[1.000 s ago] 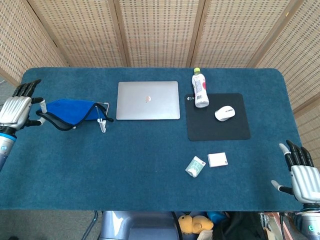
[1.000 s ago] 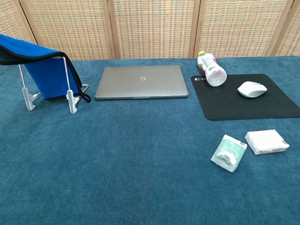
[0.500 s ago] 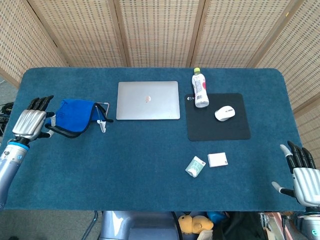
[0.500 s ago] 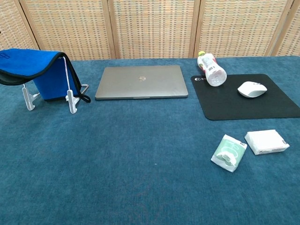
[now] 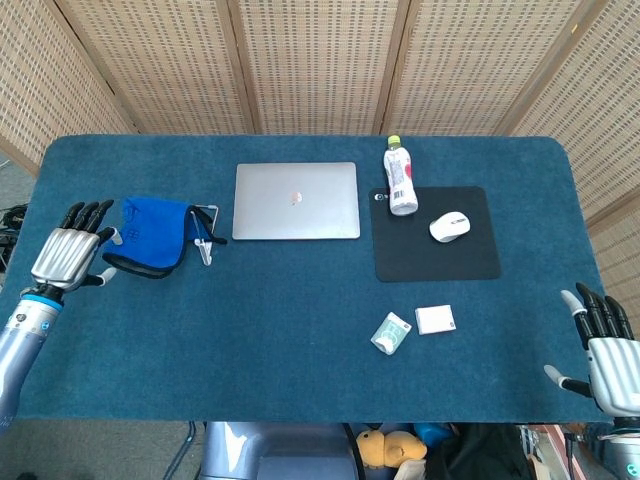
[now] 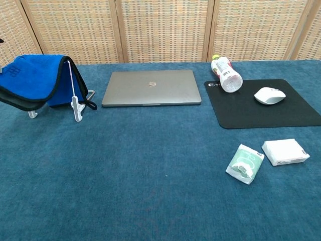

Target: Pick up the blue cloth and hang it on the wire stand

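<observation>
Near the table's left edge, the blue cloth is draping over the wire stand, seemingly hung. The left hand is hovering beside it, fingers spread, holding nothing.

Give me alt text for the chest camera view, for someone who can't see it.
A blue cloth hangs draped over a wire stand at the left of a blue table. Right of it lie a closed laptop, a bottle and a mouse on a black mat.
</observation>
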